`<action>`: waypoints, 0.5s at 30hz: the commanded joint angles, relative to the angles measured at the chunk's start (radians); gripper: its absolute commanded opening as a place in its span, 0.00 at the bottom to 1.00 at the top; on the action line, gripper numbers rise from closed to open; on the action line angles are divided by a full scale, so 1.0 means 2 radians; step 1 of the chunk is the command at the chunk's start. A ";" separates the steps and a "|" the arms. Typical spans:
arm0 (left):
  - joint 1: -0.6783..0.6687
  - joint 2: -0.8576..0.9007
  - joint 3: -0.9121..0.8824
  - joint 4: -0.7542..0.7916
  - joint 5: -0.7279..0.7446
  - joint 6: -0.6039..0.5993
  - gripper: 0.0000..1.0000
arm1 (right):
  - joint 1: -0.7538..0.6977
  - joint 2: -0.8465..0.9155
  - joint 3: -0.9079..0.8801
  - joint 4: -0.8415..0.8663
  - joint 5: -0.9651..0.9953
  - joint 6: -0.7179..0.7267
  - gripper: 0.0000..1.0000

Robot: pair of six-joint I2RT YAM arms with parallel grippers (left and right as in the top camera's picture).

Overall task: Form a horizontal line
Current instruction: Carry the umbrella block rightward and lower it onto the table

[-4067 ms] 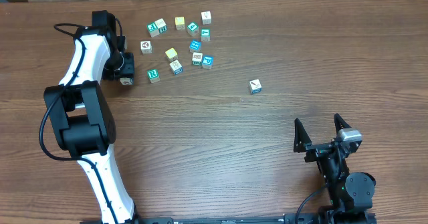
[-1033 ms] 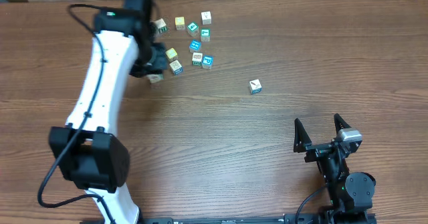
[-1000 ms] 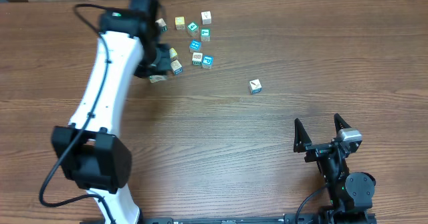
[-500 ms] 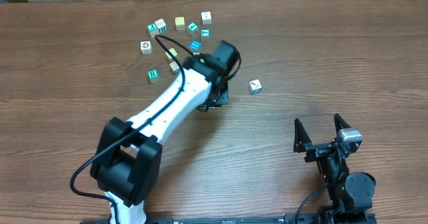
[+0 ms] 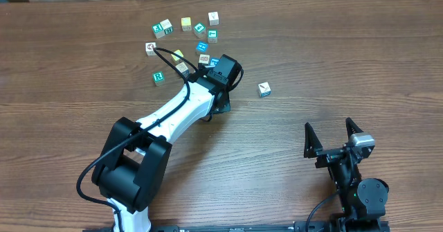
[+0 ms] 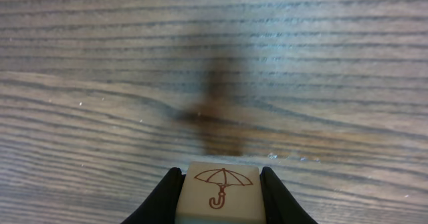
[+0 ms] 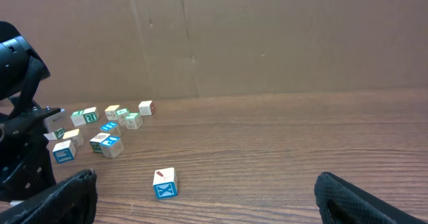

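The table (image 5: 360,45) carries no tray, bin or other container; every cube lies on bare wood. The left arm (image 5: 176,114) has swung right from the left side of the cluster of loose cubes (image 5: 185,41) at the far side. It now reaches over mid-table, stopping short of the lone cube (image 5: 264,88). Treat this as the carry step: 1 cube is on its way to a placing spot. The right gripper (image 5: 333,140) sits at the near edge, jaws spread to full width, holding nothing. The left gripper (image 6: 223,198) is closed narrow on the umbrella cube (image 6: 223,184), with 1 finger on each side face, above bare wood. No horizontal line shows yet. Expect it to start beside the lone cube.
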 commanded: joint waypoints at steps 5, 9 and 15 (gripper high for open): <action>0.002 -0.005 -0.002 0.019 -0.013 0.015 0.16 | -0.002 -0.004 -0.005 0.002 -0.001 0.001 1.00; 0.007 0.009 -0.002 0.036 -0.029 0.026 0.16 | -0.002 -0.004 -0.005 0.002 -0.001 0.001 1.00; 0.023 0.025 -0.002 0.056 -0.026 0.026 0.17 | -0.002 -0.004 -0.005 0.002 -0.001 0.001 1.00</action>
